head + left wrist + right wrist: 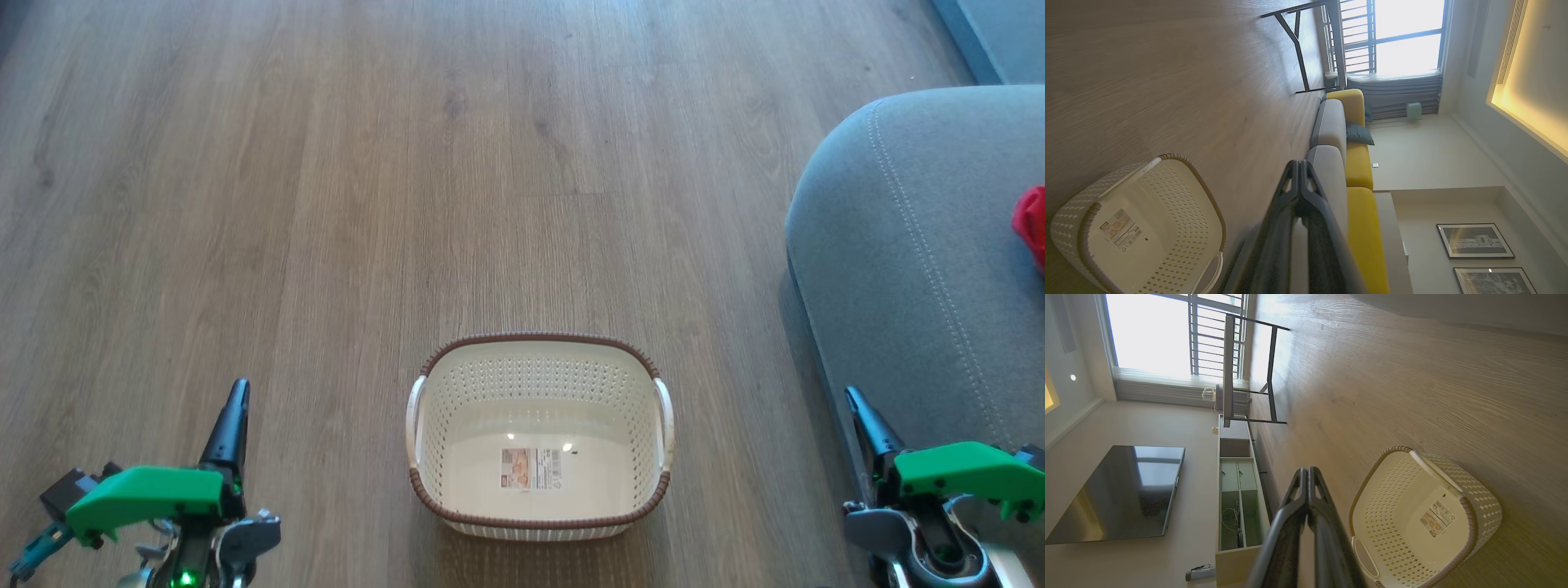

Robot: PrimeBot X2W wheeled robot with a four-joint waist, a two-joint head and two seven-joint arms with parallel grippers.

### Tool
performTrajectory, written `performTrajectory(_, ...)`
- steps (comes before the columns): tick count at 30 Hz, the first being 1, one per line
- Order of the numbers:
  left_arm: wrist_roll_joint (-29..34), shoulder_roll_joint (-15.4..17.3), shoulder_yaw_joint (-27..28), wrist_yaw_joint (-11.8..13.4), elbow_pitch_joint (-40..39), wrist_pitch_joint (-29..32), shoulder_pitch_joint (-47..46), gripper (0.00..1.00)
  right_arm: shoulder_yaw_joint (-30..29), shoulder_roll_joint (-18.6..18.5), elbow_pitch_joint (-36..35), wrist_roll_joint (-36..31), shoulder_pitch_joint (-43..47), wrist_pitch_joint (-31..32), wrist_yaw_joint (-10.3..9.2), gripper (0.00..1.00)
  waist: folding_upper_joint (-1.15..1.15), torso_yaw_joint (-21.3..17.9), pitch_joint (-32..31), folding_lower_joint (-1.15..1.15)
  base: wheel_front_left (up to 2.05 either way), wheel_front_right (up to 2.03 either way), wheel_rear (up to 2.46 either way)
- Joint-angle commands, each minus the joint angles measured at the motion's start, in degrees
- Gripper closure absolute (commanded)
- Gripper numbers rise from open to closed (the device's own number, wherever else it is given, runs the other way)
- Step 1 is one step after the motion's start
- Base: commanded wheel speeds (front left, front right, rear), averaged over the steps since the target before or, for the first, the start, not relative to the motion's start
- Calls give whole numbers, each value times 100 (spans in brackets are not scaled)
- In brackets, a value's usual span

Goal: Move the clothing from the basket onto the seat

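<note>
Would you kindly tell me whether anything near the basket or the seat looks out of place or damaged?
Nothing stands out: the basket stands upright and intact on the wooden floor, holding only its label sticker, and red clothing lies on the seat.

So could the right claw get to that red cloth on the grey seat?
Probably yes. The right claw sits by the seat, and only bare cushion lies between it and the red clothing. It is shut, so it would need to open first.
</note>
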Motion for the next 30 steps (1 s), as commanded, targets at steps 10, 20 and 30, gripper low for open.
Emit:
performTrajectory(10,-812,37,240,-80,-303,229,-345,100,-79,16,-308,778,-277,227,39,100,0,9,-37,0,0,0,0)
performTrajectory(20,-1088,38,261,-96,-334,301,-363,100,-142,35,-333,1032,-281,309,41,100,0,12,-51,0,0,0,0)
performTrajectory(30,-1088,38,261,-96,-335,300,-363,100,-157,46,-332,1019,-283,322,41,100,0,12,-51,0,0,0,0)
